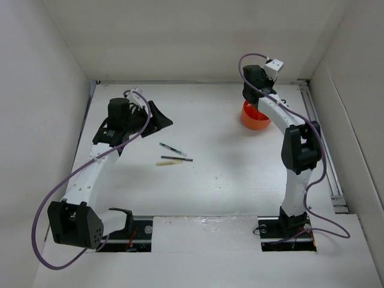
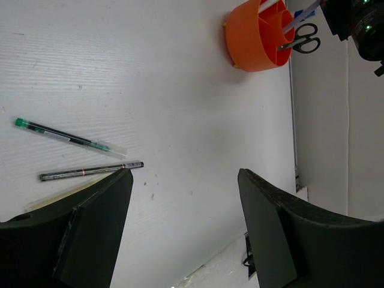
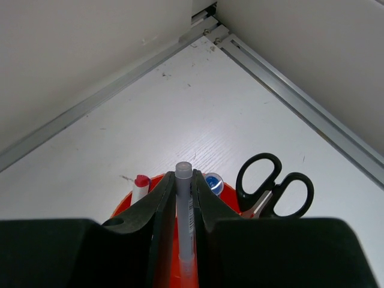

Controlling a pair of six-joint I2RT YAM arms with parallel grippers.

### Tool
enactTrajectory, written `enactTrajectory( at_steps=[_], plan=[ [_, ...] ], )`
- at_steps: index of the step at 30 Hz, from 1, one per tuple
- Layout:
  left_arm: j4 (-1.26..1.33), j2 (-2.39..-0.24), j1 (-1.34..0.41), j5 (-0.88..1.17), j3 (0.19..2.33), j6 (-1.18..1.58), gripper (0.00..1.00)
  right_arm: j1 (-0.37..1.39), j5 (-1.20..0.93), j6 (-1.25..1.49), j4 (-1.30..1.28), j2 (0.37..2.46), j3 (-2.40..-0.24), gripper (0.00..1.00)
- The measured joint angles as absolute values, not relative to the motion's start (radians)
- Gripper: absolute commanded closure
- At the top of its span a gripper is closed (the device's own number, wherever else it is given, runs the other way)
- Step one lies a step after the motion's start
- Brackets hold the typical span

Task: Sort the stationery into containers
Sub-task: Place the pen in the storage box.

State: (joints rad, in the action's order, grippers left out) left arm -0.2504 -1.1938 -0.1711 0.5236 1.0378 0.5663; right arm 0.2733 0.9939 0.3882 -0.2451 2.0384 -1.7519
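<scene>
The orange organiser cup (image 1: 254,117) stands at the back right; it also shows in the left wrist view (image 2: 257,37) and the right wrist view (image 3: 123,209). My right gripper (image 3: 184,198) is shut on a grey pen (image 3: 184,204), held upright over the cup. In the cup stand black-handled scissors (image 3: 273,186), a white pen with red tip (image 3: 140,186) and a blue-capped item (image 3: 212,183). On the table lie a green-tipped pen (image 2: 66,137), a dark pencil (image 2: 90,171) and a pale yellow stick (image 1: 168,162). My left gripper (image 2: 183,198) is open and empty above them.
White walls enclose the table on three sides. A metal rail (image 3: 282,72) runs along the right wall and meets the back rail in the corner behind the cup. The right arm (image 1: 294,150) reaches over the cup from the front.
</scene>
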Motion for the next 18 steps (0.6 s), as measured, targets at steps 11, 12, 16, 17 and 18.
enactTrajectory(
  at_steps=[11,12,16,17,18],
  plan=[
    [-0.234,-1.191,-0.171,0.524,1.02,0.567,0.32,0.315,1.018,0.409,-0.274,1.99,-1.71,0.48],
    [-0.234,-1.19,-0.171,0.524,1.02,0.567,0.32,0.32,1.016,0.419,-0.29,1.978,-1.708,0.46],
    [-0.23,-1.184,-0.171,0.518,1.02,0.569,0.35,0.356,0.962,0.451,-0.344,1.895,-1.706,0.65],
    [-0.229,-1.181,-0.173,0.512,1.02,0.571,0.37,0.367,0.91,0.466,-0.36,1.868,-1.707,0.74],
    [-0.229,-1.179,-0.173,0.504,1.02,0.576,0.39,0.377,0.868,0.472,-0.371,1.848,-1.707,0.94]
  ],
)
